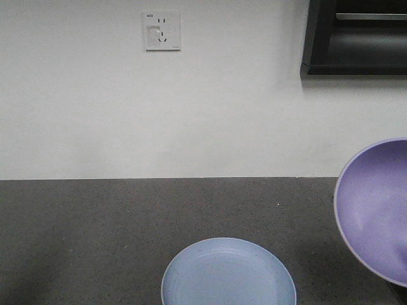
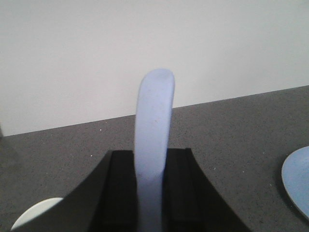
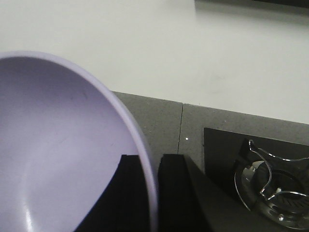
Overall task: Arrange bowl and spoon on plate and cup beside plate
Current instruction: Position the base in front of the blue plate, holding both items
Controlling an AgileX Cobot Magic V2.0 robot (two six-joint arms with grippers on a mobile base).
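Landmark: plate (image 1: 229,274), lying flat on the dark speckled counter (image 1: 82,235), low in the front view.

The bowl (image 1: 376,210) is to the right of the plate, raised off the counter and tipped so its inside faces toward the front camera. It is apart from the plate. The right gripper (image 3: 150,164) is clamped on the bowl's rim, one finger inside and one outside. Further right of the plate is a stove burner (image 3: 270,193) set in a dark panel.

The spoon (image 2: 153,140) is left of the plate, its handle standing upright, pinched in the left gripper (image 2: 153,162). The scoop is hidden. The plate's edge is well apart from it.

A pale round rim (image 2: 35,213) lies further left of the plate, half hidden by a finger. Cannot tell whether it is the cup.

Behind the plate is a white wall (image 1: 76,114) with a socket (image 1: 161,30). A dark cabinet (image 1: 356,38) sits up and to the right.
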